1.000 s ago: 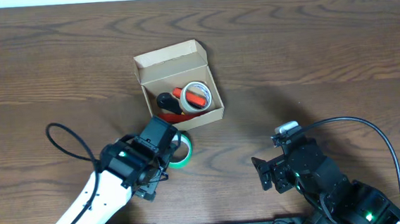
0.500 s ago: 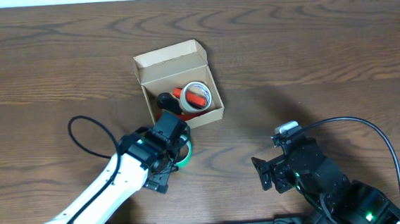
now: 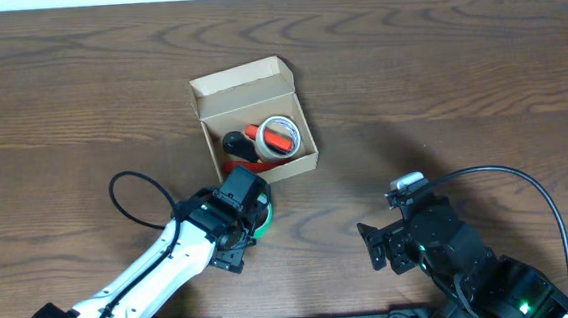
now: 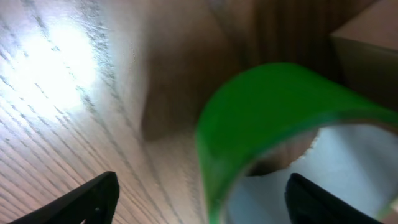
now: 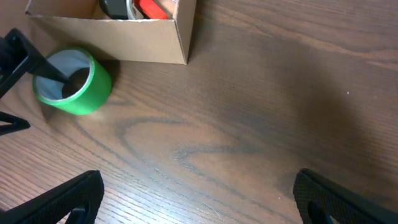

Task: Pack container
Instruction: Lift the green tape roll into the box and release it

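Tan cardboard box [image 3: 245, 107]: mid-table, open, flap standing on its 12 o'clock side. Already holds a white tape roll [image 3: 278, 134] plus black and red bits, not identifiable.
Box long axis: roughly 9-to-3, tipped slightly toward 2.
Green tape roll [image 5: 81, 93]: on the wood table [image 3: 439, 78], just off the box's 6 o'clock wall, core up. Contact with that wall not discernible.
Left claw [image 4: 202, 190]: over the green roll, released, jaws wide. One finger down in the core, the other outside the wall, nothing clamped yet.
Right claw [image 5: 196, 186]: released, empty, parked well apart at about 5 o'clock of the box.
Key relation: box opening near, at about 12 o'clock from left claw; about 11 from right claw, further off. Left arm nearer, so likely its job: pinch the roll's wall, lift, carry toward 12, clear the near box wall before release.
Free room: looks tight, bare floor mostly on the box's 12 o'clock side.
Writing: none legible. Box plain, no brand readable on either roll.
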Robot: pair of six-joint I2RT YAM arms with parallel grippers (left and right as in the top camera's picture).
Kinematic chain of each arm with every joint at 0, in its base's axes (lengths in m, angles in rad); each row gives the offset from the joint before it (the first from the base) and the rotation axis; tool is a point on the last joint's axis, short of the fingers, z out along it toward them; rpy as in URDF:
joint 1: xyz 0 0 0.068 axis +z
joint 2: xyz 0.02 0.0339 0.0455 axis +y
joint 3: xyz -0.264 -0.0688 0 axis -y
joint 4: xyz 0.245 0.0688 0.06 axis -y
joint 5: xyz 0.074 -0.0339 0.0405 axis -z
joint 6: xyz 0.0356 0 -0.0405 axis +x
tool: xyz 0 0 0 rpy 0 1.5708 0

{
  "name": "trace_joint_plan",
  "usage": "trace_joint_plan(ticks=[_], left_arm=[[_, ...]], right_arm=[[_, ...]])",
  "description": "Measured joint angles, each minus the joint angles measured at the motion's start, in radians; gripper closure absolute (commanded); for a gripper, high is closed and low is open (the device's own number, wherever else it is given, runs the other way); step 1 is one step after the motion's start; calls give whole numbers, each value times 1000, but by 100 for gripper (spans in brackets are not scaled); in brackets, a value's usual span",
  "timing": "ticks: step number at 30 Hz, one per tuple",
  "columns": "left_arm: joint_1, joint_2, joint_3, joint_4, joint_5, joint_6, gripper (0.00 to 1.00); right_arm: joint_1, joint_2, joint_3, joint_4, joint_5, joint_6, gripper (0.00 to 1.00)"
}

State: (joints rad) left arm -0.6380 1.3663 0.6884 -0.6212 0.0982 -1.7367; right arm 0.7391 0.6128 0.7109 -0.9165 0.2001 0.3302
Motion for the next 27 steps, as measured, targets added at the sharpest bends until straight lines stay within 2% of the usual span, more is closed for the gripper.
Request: trace_joint_plan(ticks=[2,6,11,14,18,27], left_arm=[[0,0,-13,6,2,-14,32],[-1,0,-26,13,4,-31,62],[-1,0,-26,25,8,-45,89],[-1,-1,-26,30,15,-44,94],[-2,-23,-27,29,31,-43,94],[-58,-302,-28,-21,33,-43,94]], right_arm=[[0,0,0,0,0,0,1],[0,0,0,0,0,0,1],[0,0,0,0,0,0,1],[0,0,0,0,0,0,1],[0,0,0,0,0,0,1],[0,0,0,0,0,0,1]])
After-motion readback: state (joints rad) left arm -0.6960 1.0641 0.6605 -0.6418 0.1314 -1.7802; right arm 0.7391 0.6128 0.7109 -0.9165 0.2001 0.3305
